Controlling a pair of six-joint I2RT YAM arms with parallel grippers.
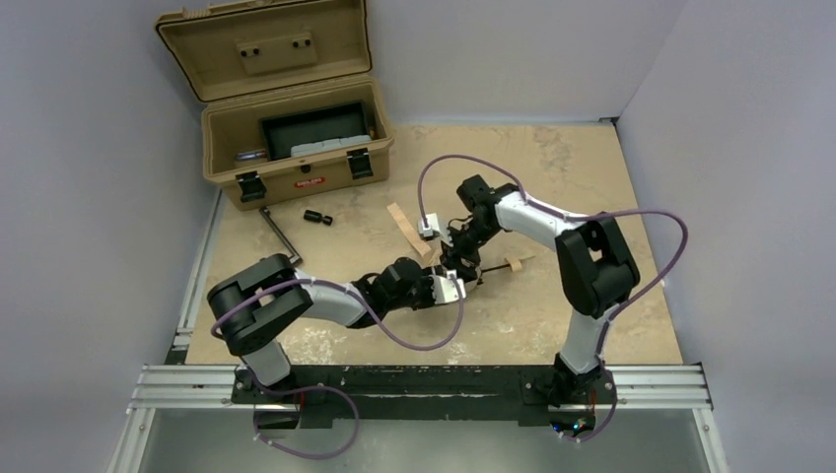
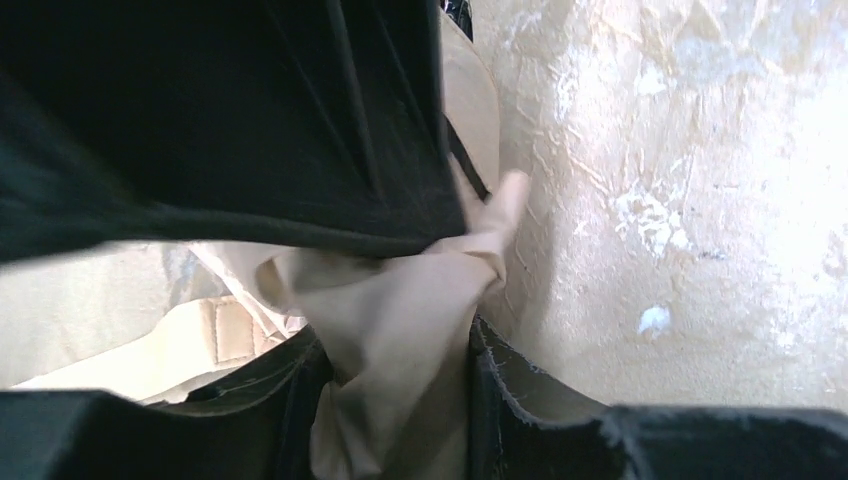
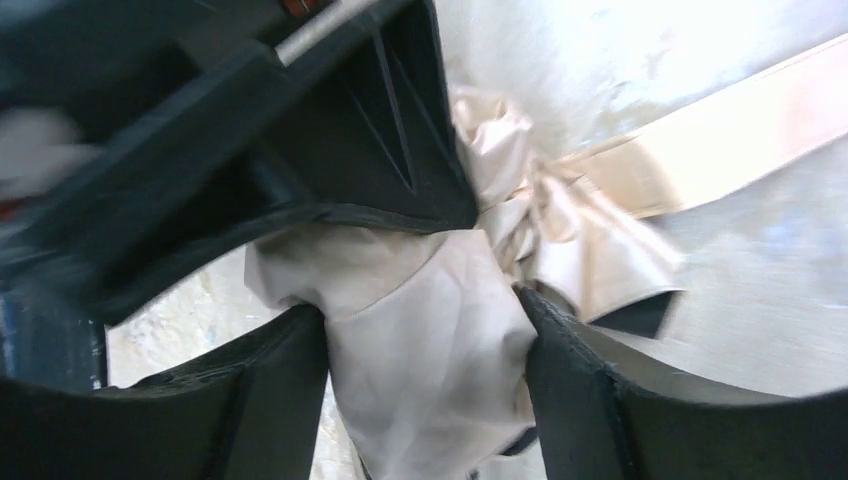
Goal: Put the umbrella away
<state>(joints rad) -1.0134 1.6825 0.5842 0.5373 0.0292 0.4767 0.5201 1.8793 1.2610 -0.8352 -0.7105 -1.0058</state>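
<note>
The umbrella [image 1: 473,264] is a small beige fabric bundle at mid-table, and both grippers meet on it. Its thin dark shaft with a small beige tip pokes out to the right, and a beige strap [image 1: 404,229] trails to the upper left. My left gripper [image 1: 455,284] comes in from the left. In the left wrist view its fingers [image 2: 520,400] press on a fold of umbrella [image 2: 400,340] fabric. My right gripper [image 1: 461,256] reaches down from above. In its wrist view the jaws stand wide, with the umbrella [image 3: 430,340] cloth lying loosely between them and the strap [image 3: 720,150] beyond.
An open tan hard case [image 1: 306,179] stands at the back left with its lid raised and a black tray [image 1: 315,128] inside. In front of it lie a black metal bar [image 1: 279,229] and a small black cylinder [image 1: 315,217]. Walls close in left and right.
</note>
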